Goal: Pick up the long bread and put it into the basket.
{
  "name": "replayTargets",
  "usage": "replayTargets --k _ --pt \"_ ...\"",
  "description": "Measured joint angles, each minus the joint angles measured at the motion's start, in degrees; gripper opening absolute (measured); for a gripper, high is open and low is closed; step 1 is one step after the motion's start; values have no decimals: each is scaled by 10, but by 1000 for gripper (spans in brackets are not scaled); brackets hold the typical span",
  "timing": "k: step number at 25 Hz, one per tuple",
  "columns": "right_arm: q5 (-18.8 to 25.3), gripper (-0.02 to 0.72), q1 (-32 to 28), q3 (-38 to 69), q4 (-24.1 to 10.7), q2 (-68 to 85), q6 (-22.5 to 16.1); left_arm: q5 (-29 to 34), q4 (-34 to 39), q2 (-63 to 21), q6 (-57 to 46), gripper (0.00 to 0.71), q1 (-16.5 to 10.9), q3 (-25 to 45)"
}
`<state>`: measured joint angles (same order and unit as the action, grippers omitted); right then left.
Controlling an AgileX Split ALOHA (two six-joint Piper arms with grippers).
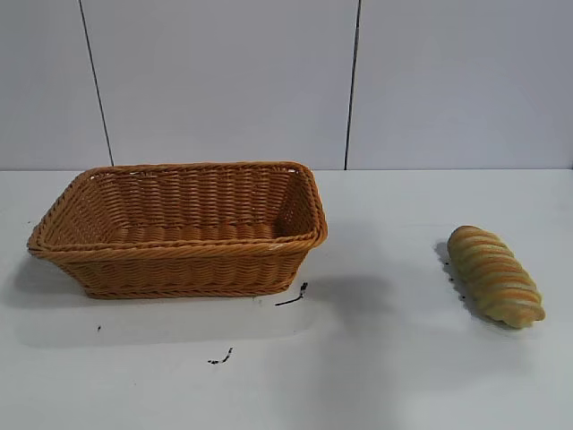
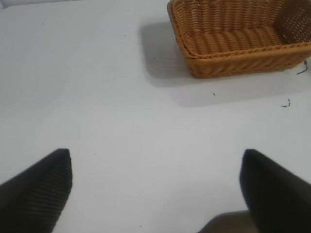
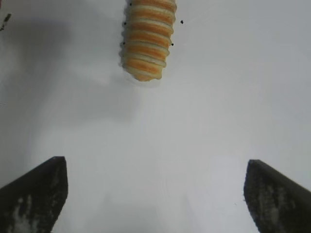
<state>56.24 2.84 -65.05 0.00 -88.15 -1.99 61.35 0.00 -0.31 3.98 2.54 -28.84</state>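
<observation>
On the white table, the biggest thing by far is the basket, so I'll place everything off that. It's a rectangular woven wicker one, orange-brown, with sloping sides and a braided rim, and as far as the exterior view shows the inside, there's nothing in it, just the woven floor. It sits flat on the table, with a grey panelled wall behind it.

The long bread is still out on the table, well apart from the basket, off to its right in the exterior view. It's an elongated oval loaf, tan-yellow with orange-brown ridged stripes running crosswise, lying on its side and angled a bit so one end points away from the basket. Nothing is touching it.

A few small dark marks sit on the table just beside the basket's near right corner, and another little squiggle is a bit further toward the camera.

The right gripper hangs over bare table with its fingers spread wide and nothing between them; the loaf's rounded end lies ahead of it, not between the tips. The left gripper is also spread wide and empty, over bare table, basket some way ahead of it.
</observation>
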Motion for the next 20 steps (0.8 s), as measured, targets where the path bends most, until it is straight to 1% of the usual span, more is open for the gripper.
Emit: replayTargets --k 4,5,8,11,13,20 --pt "-36 681 3 -74 5 -112 -6 0 0 0 0 696 0 0" --pt "-40 681 3 -109 5 -160 -12 0 0 0 0 696 0 0" --pt "-40 681 3 -144 5 -220 -19 0 0 0 0 696 0 0" --pt "-42 681 3 -160 5 -266 -20 0 0 0 0 696 0 0" --pt "-54 681 3 -161 5 -288 -21 0 0 0 0 696 0 0" --pt "-68 681 3 -161 6 -346 -16 0 0 0 0 696 0 0"
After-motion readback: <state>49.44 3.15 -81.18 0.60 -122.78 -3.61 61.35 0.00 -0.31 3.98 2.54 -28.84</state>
